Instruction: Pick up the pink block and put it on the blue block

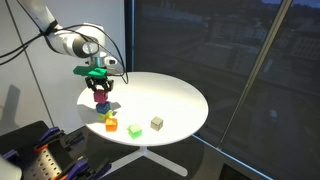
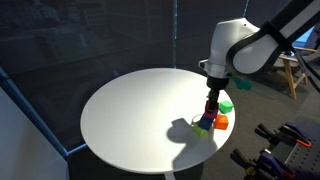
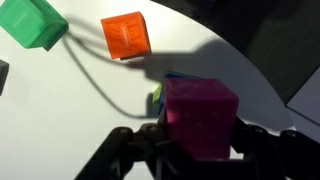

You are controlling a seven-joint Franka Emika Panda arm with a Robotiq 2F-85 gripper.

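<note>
Pink block, clamped in the gripper, hides nearly all the blue block in the wrist view only.

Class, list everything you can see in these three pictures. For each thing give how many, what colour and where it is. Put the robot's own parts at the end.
pink block: one, magenta, held between the gripper's fingers directly over the blue block; whether it already rests on it cannot be told
blue block: one, dark blue, on a yellow block under the pink block, mostly hidden only in the wrist view
orange block: one, orange, on the table close beside the blue block
green block: one, bright green, on the table, further out than the orange block
beige block: one, beige, on the table, farthest from the gripper
table: one, white, round
gripper: one, dark, closed on the pink block
arm: one, white and grey, reaching over the table's edge
</note>
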